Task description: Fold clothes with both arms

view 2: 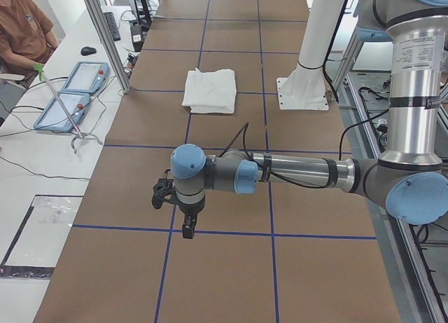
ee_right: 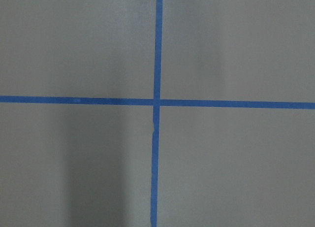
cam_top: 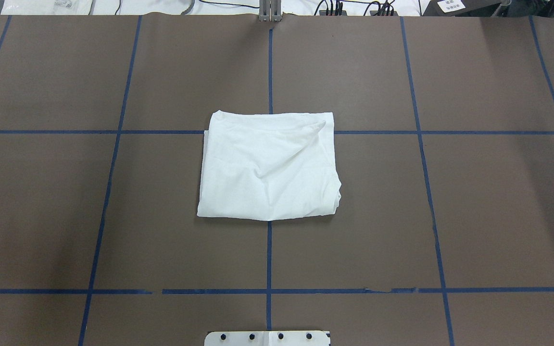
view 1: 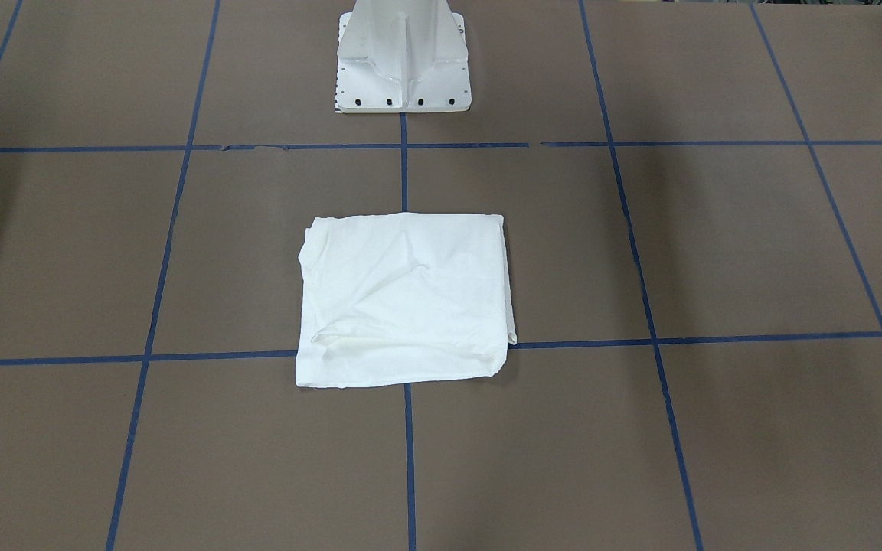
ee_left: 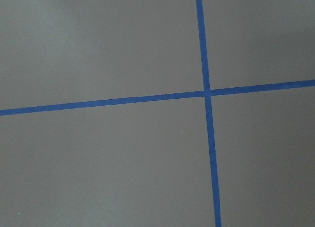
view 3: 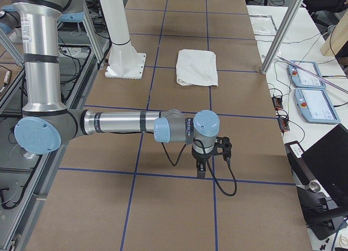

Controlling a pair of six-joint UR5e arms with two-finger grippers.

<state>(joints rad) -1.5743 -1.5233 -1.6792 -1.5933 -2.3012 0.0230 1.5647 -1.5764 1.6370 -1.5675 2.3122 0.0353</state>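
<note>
The clothes are one white shirt (view 1: 406, 298) (cam_top: 270, 168), folded into a rough square and lying flat at the middle of the brown table, a few creases across its top. No print or collar shows. In the exterior left view the shirt (view 2: 210, 90) lies far beyond my left gripper (view 2: 187, 228), which hangs well above the table near a blue tape crossing. The exterior right view shows my right gripper (view 3: 200, 169) likewise well above the table, far from the shirt (view 3: 197, 67). I cannot tell whether either gripper is open or shut. Both wrist views show only bare table and tape lines.
A white metal pedestal (view 1: 403, 61) (view 2: 308, 78) stands behind the shirt on the robot's side. Blue tape lines (cam_top: 270, 254) divide the table into squares. A seated person (view 2: 21, 36) holds a stick beside two teach pendants (view 2: 73, 92) on the side bench.
</note>
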